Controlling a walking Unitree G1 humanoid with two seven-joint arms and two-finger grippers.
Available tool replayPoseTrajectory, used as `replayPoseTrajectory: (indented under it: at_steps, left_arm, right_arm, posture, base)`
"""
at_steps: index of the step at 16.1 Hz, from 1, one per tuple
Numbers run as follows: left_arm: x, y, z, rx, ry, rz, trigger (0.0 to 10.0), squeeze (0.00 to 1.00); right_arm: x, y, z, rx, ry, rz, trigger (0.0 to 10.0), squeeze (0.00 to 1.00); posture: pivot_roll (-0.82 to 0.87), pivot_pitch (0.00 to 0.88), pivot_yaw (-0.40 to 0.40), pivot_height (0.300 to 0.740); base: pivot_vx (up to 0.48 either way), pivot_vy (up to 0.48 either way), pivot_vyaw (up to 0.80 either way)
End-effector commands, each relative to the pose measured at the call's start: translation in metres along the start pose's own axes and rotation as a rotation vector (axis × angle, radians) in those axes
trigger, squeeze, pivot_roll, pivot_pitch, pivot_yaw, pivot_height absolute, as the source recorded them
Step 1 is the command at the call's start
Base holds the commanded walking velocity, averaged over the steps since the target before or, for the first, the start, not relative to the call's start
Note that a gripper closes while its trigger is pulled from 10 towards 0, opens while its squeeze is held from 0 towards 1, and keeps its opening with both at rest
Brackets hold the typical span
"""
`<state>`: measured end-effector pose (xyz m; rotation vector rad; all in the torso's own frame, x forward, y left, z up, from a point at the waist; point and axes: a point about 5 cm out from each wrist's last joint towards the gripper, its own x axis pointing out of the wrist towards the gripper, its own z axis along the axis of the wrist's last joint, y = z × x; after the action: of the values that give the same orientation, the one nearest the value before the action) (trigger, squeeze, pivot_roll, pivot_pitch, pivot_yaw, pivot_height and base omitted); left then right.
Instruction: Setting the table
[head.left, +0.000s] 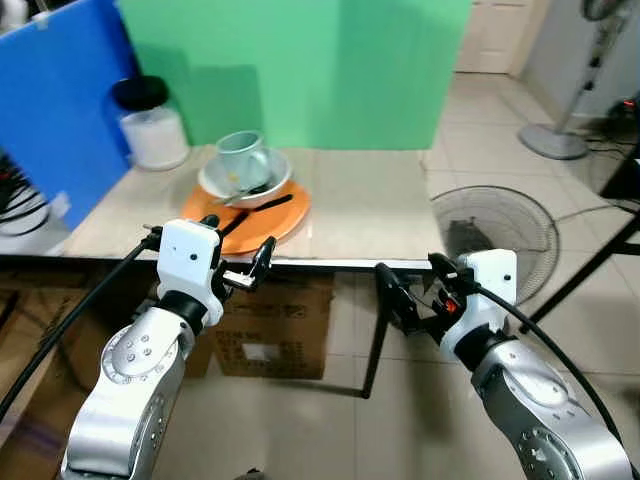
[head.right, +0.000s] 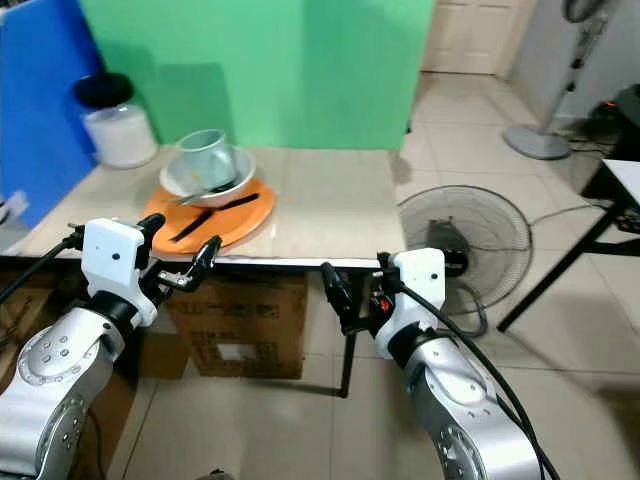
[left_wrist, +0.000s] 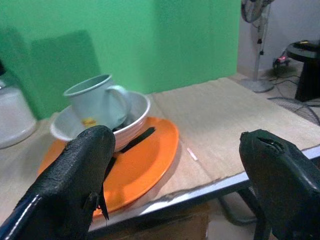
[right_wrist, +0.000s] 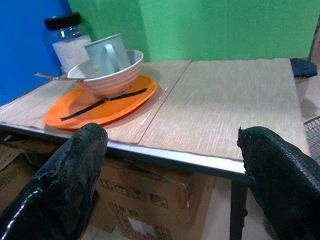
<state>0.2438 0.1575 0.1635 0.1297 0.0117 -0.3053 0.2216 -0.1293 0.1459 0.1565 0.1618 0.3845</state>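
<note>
Stacked tableware on the orange plate (head.left: 246, 215), mug (head.left: 243, 157) in bowl (head.left: 245, 181), at twelve o'clock from the left gripper (head.left: 243, 270), the nearer; right gripper (head.left: 398, 296) farther; both fingers apart, empty.

Both silver arms raised forward, left gripper (head.left: 245, 268) fingers spread, right gripper (head.left: 410, 295) fingers spread

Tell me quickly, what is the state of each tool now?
Left tool: open, holding nothing, before the orange plate.
Right tool: open, holding nothing.
</note>
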Motion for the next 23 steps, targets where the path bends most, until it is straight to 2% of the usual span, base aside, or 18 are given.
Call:
replayPoseTrajectory:
  at_steps: [1,5,6,10,11,12,18,21,22,23]
  left_arm:
    - [-0.001,0.003,0.005,0.007,-0.013,0.002,10.0,0.0]
    - [-0.001,0.003,0.004,0.006,-0.01,0.0,10.0,0.0]
    - [-0.002,0.004,0.005,0.007,-0.011,0.0,10.0,0.0]
    - [-0.003,0.006,0.011,0.039,-0.026,-0.005,10.0,0.0]
    - [-0.002,0.006,0.013,0.046,-0.03,-0.01,10.0,0.0]
    - [-0.001,0.006,0.014,0.051,-0.034,-0.019,10.0,0.0]
    - [-0.004,0.005,0.017,0.063,-0.031,-0.08,10.0,0.0]
    - [-0.006,0.006,0.016,0.07,-0.024,-0.099,10.0,0.0]
    - [-0.006,0.007,0.015,0.071,-0.015,-0.111,10.0,0.0]
    - [-0.006,0.008,0.013,0.075,-0.006,-0.115,10.0,0.0]
  right_arm:
    - [0.001,0.0,0.002,0.005,-0.009,0.005,10.0,0.0]
    - [0.002,0.0,0.004,-0.029,-0.011,0.021,10.0,0.0]
    - [0.002,0.001,0.005,-0.035,-0.01,0.025,10.0,0.19]
    - [0.007,0.003,0.007,-0.046,-0.02,0.058,10.0,0.15]
    - [0.008,0.002,0.008,-0.041,-0.025,0.058,10.0,0.04]
    - [0.009,0.001,0.01,-0.036,-0.033,0.053,10.0,0.0]
    - [0.014,0.001,0.018,-0.053,-0.056,0.07,10.0,0.0]
    - [0.019,0.002,0.023,-0.043,-0.072,0.084,10.0,0.0]
    - [0.023,0.005,0.025,-0.03,-0.078,0.109,10.0,1.0]
    - [0.026,0.007,0.027,-0.013,-0.086,0.127,10.0,1.0]
  posture:
    - [0.07,0.027,0.027,0.74]
    - [0.07,0.031,0.025,0.74]
    - [0.07,0.031,0.025,0.74]
    - [0.08,0.032,0.021,0.74]
    - [0.08,0.033,0.02,0.74]
    - [0.08,0.034,0.02,0.74]
    - [0.08,0.038,0.02,0.74]
    - [0.08,0.041,0.018,0.74]
    - [0.08,0.043,0.02,0.74]
    - [0.07,0.045,0.021,0.74]
  base:
    - [0.337,0.0,0.0]
    - [0.339,0.0,0.14]
    - [0.337,0.0,0.8]
    - [0.34,0.0,0.8]
    - [0.334,0.0,0.0]
    - [0.33,0.0,0.0]
    - [0.312,0.0,0.0]
    - [0.0,0.0,0.0]
    - [0.0,0.0,0.0]
    - [0.0,0.0,0.0]
